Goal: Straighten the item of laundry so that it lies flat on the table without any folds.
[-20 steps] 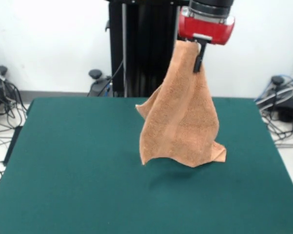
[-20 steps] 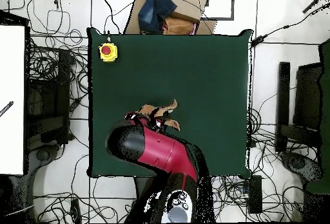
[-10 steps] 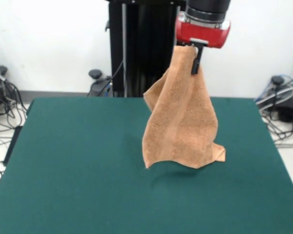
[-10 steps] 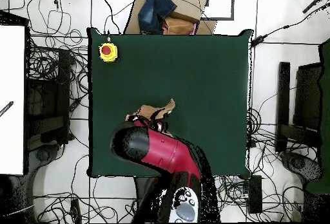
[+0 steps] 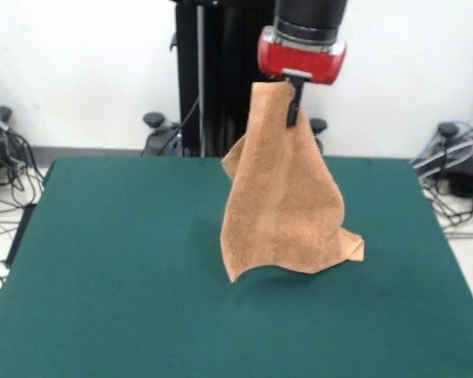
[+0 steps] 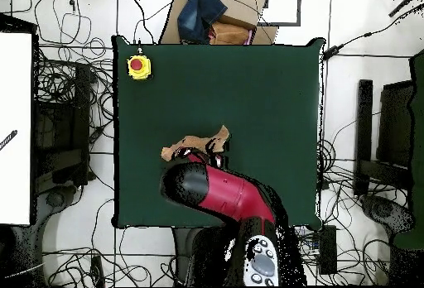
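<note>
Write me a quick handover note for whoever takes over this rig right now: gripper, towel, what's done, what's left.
Gripper: shut on the towel, pinching its top edge high above the table.
Towel: hanging from the fingers in loose vertical folds. Its lower corners look close to the green top; from the front view I cannot tell whether they touch. In the overhead view only a bit of it shows past the arm, near the middle of the table.
Done: towel picked up and lifted.
Left: lay it down and spread it so it lies flat with no folds.
Also on the table: a yellow box with a red button near one corner.
</note>
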Controlling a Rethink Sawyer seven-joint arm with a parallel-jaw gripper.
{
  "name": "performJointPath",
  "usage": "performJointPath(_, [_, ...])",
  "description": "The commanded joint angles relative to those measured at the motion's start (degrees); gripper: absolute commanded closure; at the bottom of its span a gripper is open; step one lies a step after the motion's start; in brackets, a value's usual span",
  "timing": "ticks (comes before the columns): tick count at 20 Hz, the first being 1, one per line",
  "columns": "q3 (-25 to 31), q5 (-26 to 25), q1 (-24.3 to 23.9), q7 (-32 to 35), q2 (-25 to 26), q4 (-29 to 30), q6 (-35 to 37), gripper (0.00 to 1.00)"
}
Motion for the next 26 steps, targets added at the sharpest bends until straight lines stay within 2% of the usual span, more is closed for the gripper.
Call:
performJointPath(1, [6.3,-5.7,-4.0,3.2,5.0,0.2,-5.8,1.00])
performJointPath(11, [7.0,-12.5,-7.1,3.8,8.6,-4.0,-8.8,1.00])
performJointPath(26, [7.5,-16.3,-8.6,5.2,11.4,-7.6,-10.5,1.00])
